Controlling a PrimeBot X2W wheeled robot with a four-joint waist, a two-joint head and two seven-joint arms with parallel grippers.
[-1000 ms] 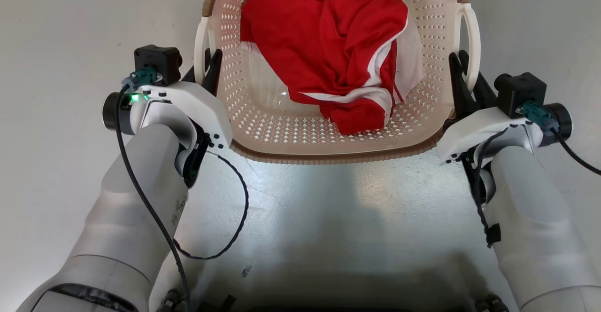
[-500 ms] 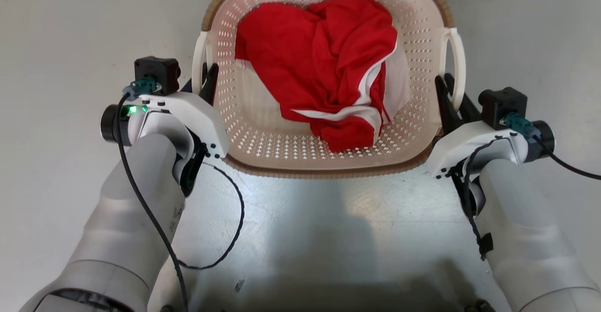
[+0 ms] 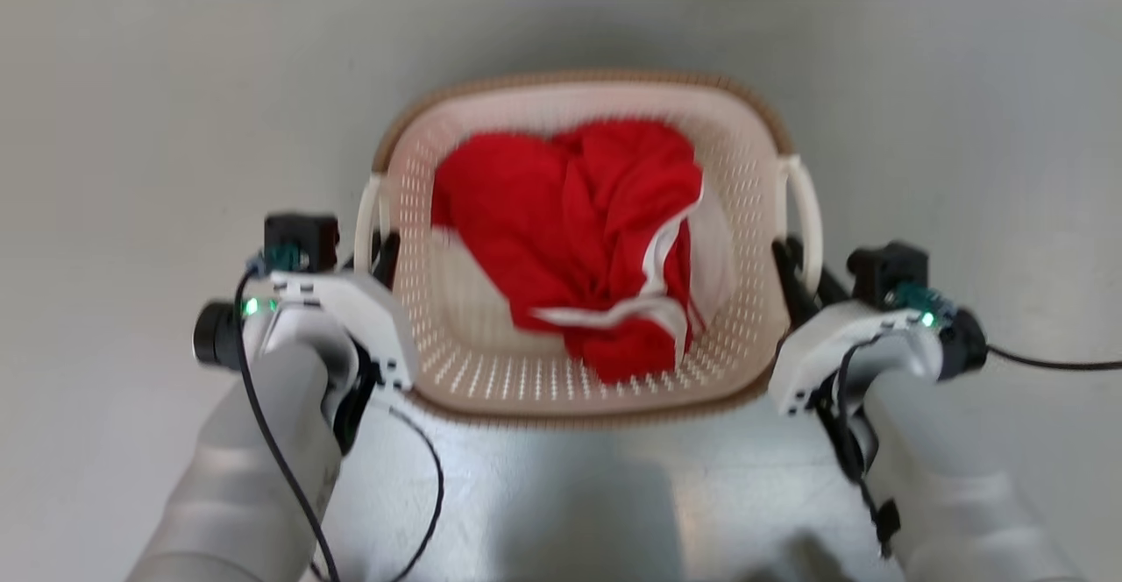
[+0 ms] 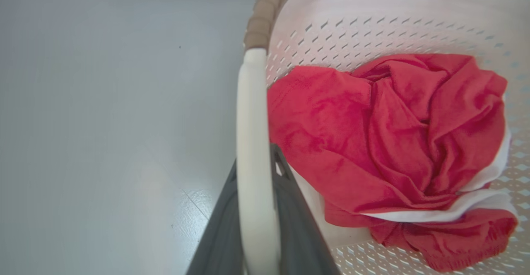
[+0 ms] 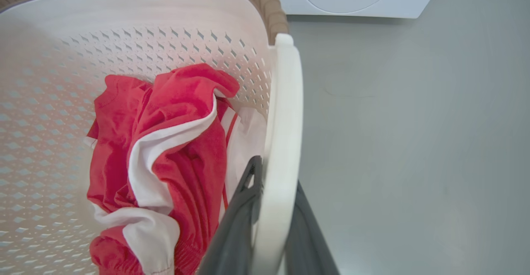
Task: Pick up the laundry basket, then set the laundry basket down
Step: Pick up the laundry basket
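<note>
Dead centre, the cream, perforated, brown-rimmed laundry basket is seen. Its white loop handles are clamped tight by the left gripper and right gripper.

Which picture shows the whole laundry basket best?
The head view. It shows the laundry basket whole, slightly blurred: full brown rim, both handles, red clothes inside. The left wrist view shows one white handle and some floor; the right wrist view, the other handle and floor.
</note>
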